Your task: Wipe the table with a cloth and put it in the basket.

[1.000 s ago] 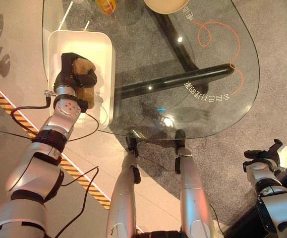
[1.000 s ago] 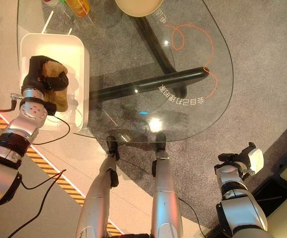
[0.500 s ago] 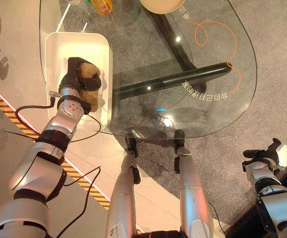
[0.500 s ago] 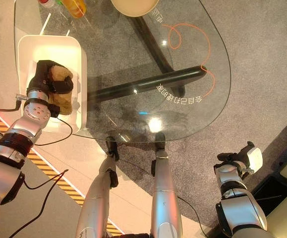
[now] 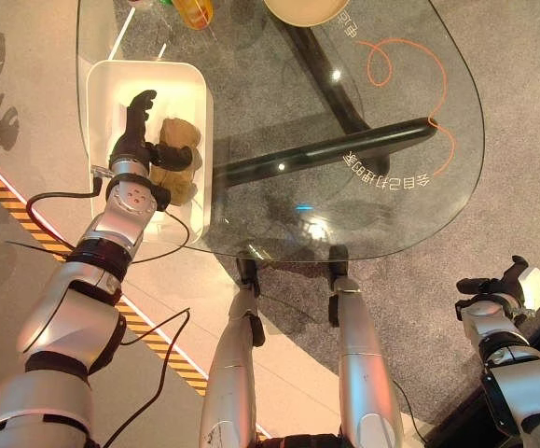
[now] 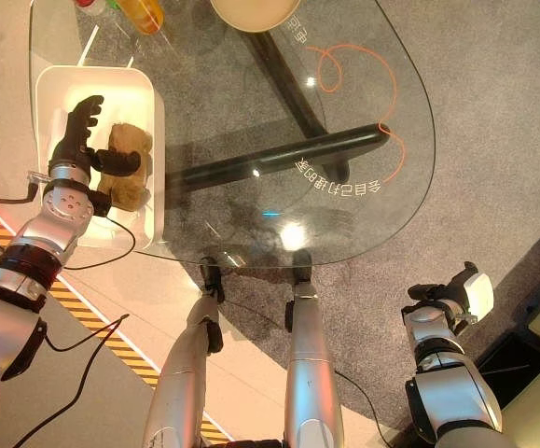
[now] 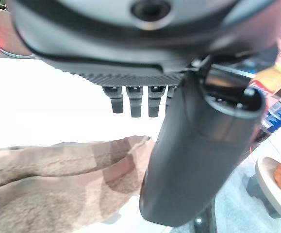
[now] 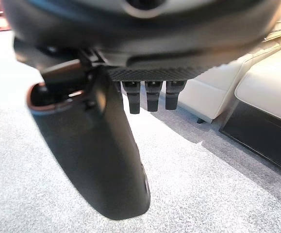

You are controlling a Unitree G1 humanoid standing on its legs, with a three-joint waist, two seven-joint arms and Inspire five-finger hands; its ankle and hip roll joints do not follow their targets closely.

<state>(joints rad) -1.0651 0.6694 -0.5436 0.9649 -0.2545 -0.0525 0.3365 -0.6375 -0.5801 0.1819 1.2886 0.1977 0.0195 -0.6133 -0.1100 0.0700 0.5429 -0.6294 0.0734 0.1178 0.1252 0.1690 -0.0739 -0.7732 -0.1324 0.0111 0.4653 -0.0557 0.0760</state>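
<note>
the last step looks all but done: the crumpled brown terry cloth lies inside the white rectangular plastic basket, which sits at the left edge of the oval clear glass counter. the left hand is over the basket beside the cloth, fingers spread straight and gripping nothing. the next move, as i judge it, only calls for lifting that hand clear without snagging the cloth. the cloth's long axis runs along the basket's length, near end toward the robot. the right hand hangs low at the robot's side, fingers loose and empty.
</note>
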